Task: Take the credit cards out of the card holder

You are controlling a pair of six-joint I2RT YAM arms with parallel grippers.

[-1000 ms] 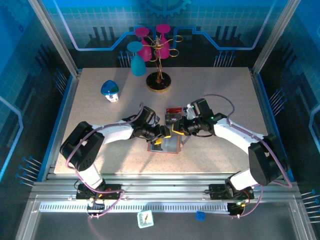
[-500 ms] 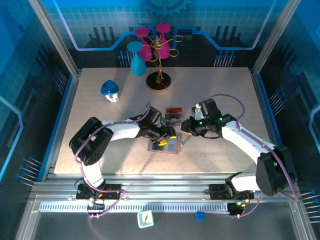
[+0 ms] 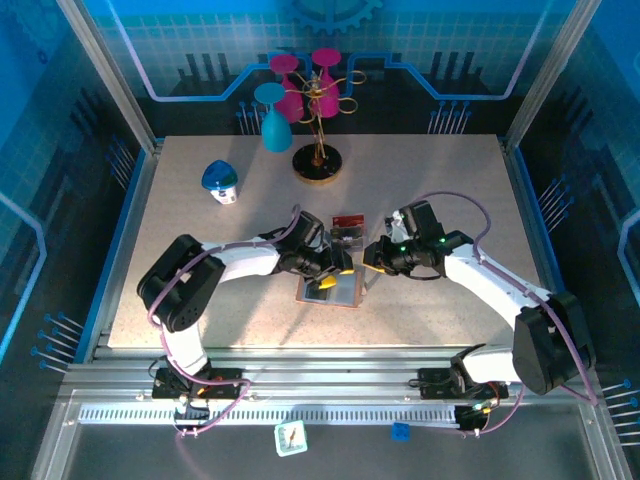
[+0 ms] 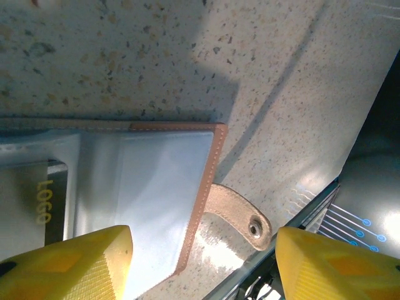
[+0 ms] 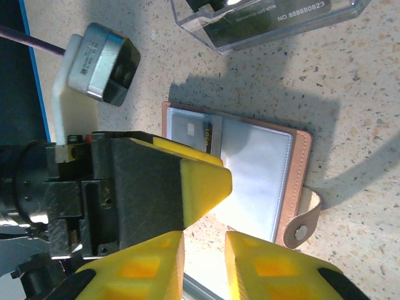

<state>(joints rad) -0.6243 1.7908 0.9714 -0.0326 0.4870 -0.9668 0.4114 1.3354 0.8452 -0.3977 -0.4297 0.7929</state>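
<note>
— Card holder, the small salmon-brown leather-like folding one with grey-blue pocket panels [image 3: 345,294]: where does it lie?
— Open and flat on the speckled beige table [image 3: 430,170], towards the near middle, between the two arms. Its brown strap with a metal snap [image 4: 242,217] sticks out sideways onto the table.
— And the credit cards [image 3: 347,228]?
— One thin dark card with yellow lettering [image 5: 201,136] sits in an inner pocket of the card holder. Just behind it, a clear rectangular plastic box [image 5: 294,25] holds a red card [image 3: 347,219] and a dark grey card with pale digits [image 5: 275,17].
— The left gripper [image 4: 203,267]?
— Right above the card holder's corner. Its yellow fingertips [image 4: 69,265] stand well apart, one over the pocket panel, the other out past the strap. They have hold of nothing.
— The right gripper [image 5: 203,265]?
— Just beside the card holder, on its right. Its yellow fingers [image 5: 134,269] are parted by a narrow slit, and I see nothing between them.
— Anything else?
— At the far side, a black-footed gold wire stand hung with pink and teal goblets [image 3: 318,165], and to its left a small blue-and-white capped pot [image 3: 220,182], both well apart from the arms.
</note>
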